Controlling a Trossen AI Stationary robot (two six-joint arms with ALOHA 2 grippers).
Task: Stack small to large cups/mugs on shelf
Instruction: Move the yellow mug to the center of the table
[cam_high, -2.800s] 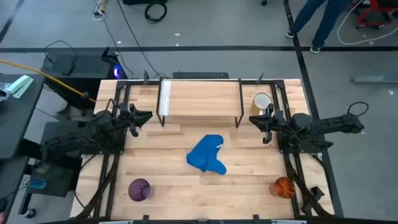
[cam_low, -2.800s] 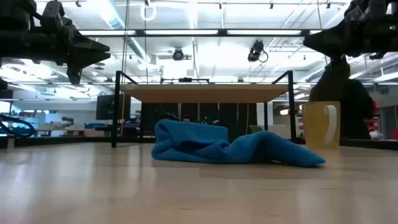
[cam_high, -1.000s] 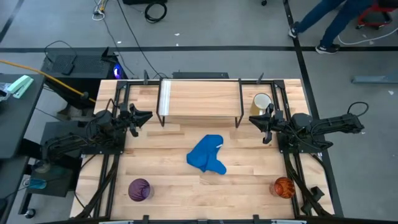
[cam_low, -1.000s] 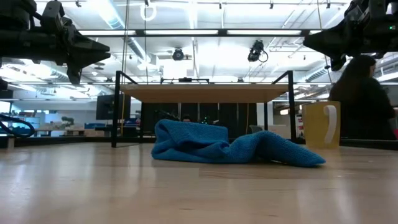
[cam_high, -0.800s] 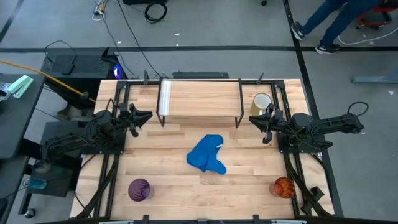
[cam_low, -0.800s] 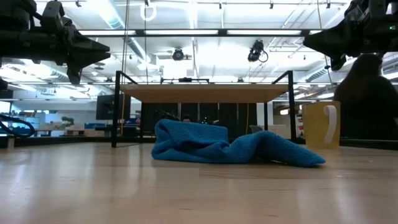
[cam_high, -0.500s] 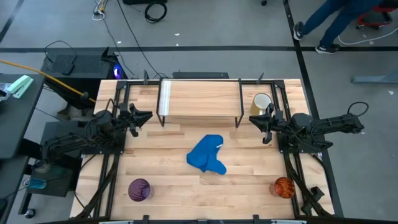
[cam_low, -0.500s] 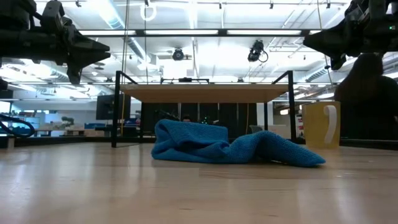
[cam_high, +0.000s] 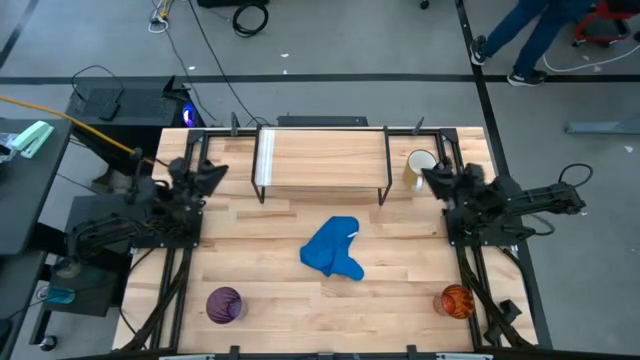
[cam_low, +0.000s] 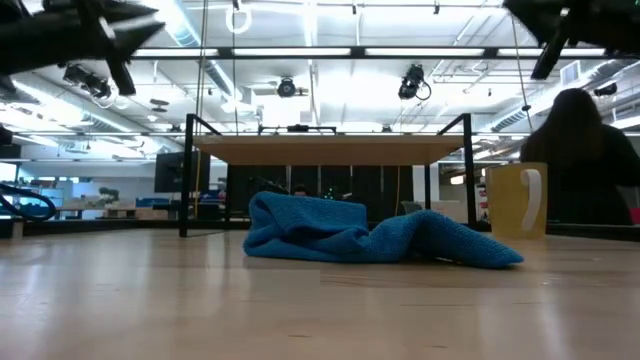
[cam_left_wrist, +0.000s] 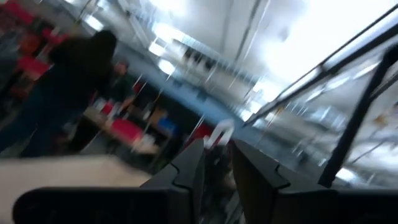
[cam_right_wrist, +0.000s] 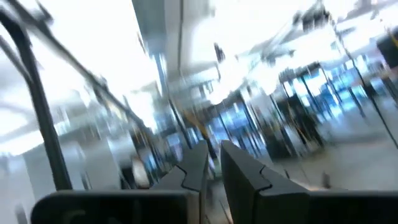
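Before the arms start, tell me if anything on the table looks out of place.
The blue cloth lies crumpled in the middle of the table, just in front of the shelf. It has no part in stacking cups. The purple cup, orange cup and yellow mug all stand apart on the tabletop; nothing looks spilled.

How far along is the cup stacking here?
Nothing is done: the shelf is bare. The mug stands beside it; the purple cup and orange cup sit at the near edge. Neither the left gripper nor right gripper holds anything. All stacking remains.
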